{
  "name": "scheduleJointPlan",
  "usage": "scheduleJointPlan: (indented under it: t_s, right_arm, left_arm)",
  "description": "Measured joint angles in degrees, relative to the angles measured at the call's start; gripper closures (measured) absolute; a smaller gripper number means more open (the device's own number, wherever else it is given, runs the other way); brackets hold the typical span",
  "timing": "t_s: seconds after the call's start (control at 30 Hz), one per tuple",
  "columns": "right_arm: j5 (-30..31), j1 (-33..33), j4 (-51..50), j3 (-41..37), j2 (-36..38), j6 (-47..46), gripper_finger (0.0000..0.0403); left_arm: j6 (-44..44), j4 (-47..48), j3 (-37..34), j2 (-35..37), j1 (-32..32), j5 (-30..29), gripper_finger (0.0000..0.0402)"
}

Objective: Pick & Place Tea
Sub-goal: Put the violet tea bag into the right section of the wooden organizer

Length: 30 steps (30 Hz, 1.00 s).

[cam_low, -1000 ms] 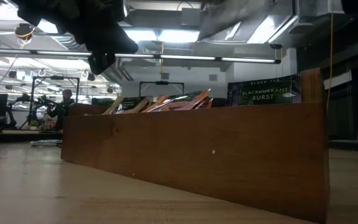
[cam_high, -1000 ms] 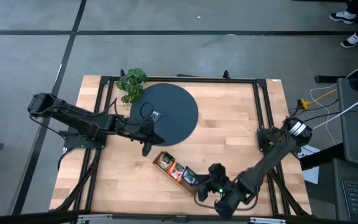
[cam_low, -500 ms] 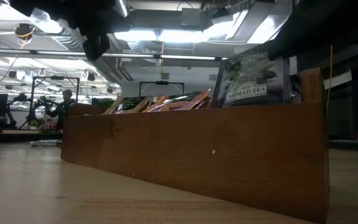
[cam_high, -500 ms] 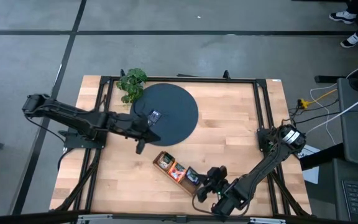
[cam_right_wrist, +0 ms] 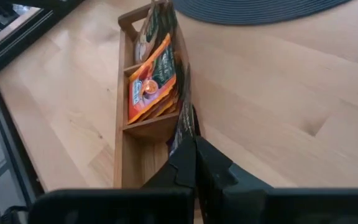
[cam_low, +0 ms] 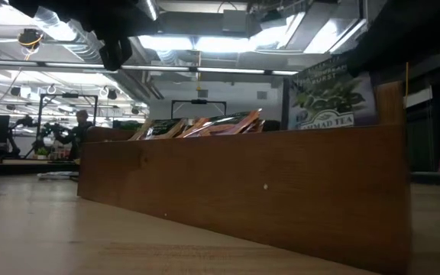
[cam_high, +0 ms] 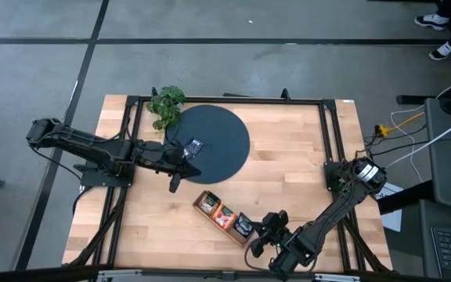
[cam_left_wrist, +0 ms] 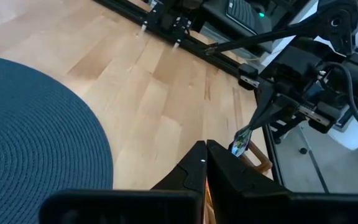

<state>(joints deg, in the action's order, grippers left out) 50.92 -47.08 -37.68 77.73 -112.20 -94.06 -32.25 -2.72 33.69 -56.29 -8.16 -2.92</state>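
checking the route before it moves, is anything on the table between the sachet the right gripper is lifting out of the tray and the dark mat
Nothing visible blocks it. The right gripper is shut on a tea sachet at the wooden tray's near end. Between there and the round mat lies bare table. The left gripper hovers beside the mat's edge, off that line.

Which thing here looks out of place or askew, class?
The wooden tray lies slanted across the table, not square to its edges. One tea sachet lies alone on the dark round mat, away from the tray's other sachets.
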Motion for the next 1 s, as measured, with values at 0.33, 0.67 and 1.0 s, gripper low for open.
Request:
scheduleJointPlan:
  t_s: [0.33,0.67,1.0]
  right_arm:
    - [-1.7,-0.1,0.9,0.0,0.0,0.0,0.0380]
    - [-6.9,-0.1,1.1,0.0,0.0,0.0,0.0323]
    - [-8.7,1.0,0.1,0.0,4.7,0.1,0.0312]
  left_arm:
    - [0.0,0.0,0.0,0.0,0.0,-1.7,0.0394]
    - [0.0,0.0,0.0,0.0,0.0,-2.0,0.0397]
    - [-6.8,8.9,0.0,0.0,0.0,-2.0,0.0399]
